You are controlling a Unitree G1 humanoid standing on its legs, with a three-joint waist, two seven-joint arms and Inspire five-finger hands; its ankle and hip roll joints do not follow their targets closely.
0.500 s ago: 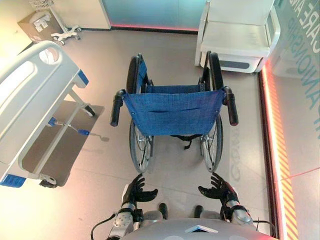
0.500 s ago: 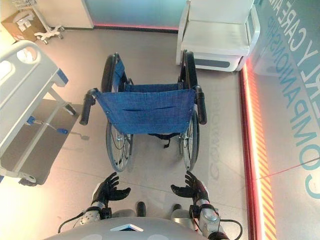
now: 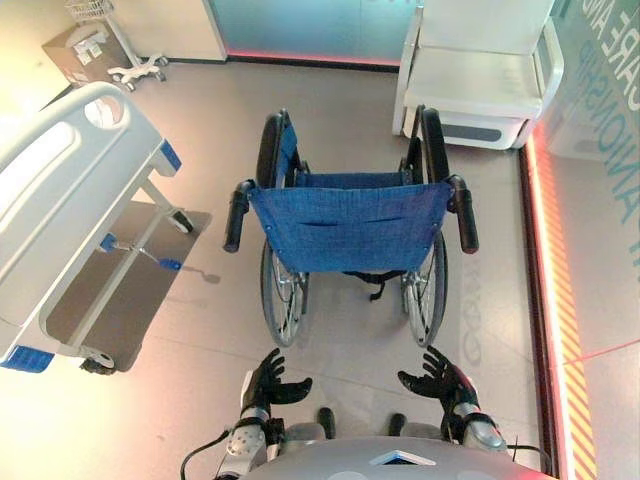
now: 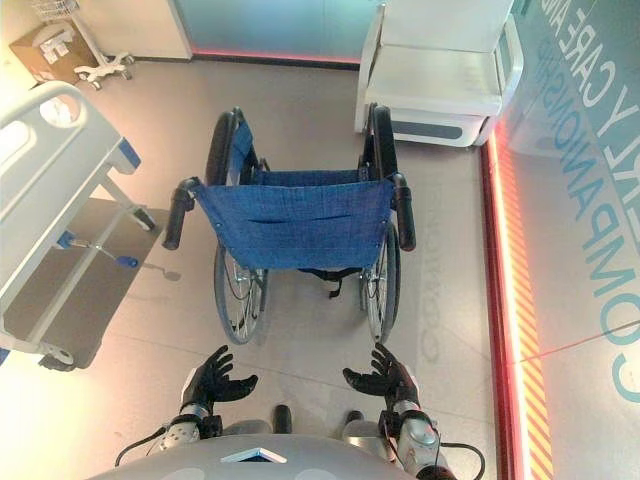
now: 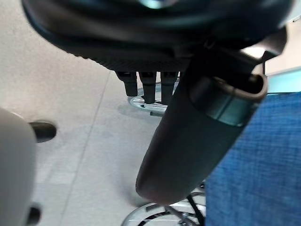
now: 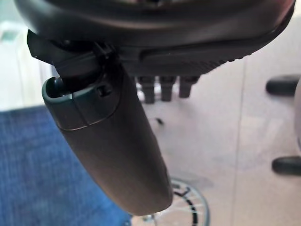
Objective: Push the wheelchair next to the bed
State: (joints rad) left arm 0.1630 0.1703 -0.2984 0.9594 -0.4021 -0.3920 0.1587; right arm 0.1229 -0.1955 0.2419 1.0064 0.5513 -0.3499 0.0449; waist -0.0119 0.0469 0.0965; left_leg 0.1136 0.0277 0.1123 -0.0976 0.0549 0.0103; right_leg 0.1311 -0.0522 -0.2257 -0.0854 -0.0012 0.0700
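Note:
A wheelchair with a blue cloth back stands on the floor in front of me, facing away. Its black push handles stick out towards me on either side. The white hospital bed lies to the left, well under a wheelchair's width away. My left hand and right hand hover low behind the big wheels, both open with fingers spread, well short of the handles. In the left wrist view the thumb stands before the blue cloth. The right wrist view shows the same past my right hand.
A white armchair stands just beyond the wheelchair at the back right. A glowing red strip runs along the floor on the right. A cardboard box and a wheeled stand base sit at the back left.
The whole picture has shifted slightly downward, so the camera moved. Wheelchair, bed and both hands keep their places relative to each other.

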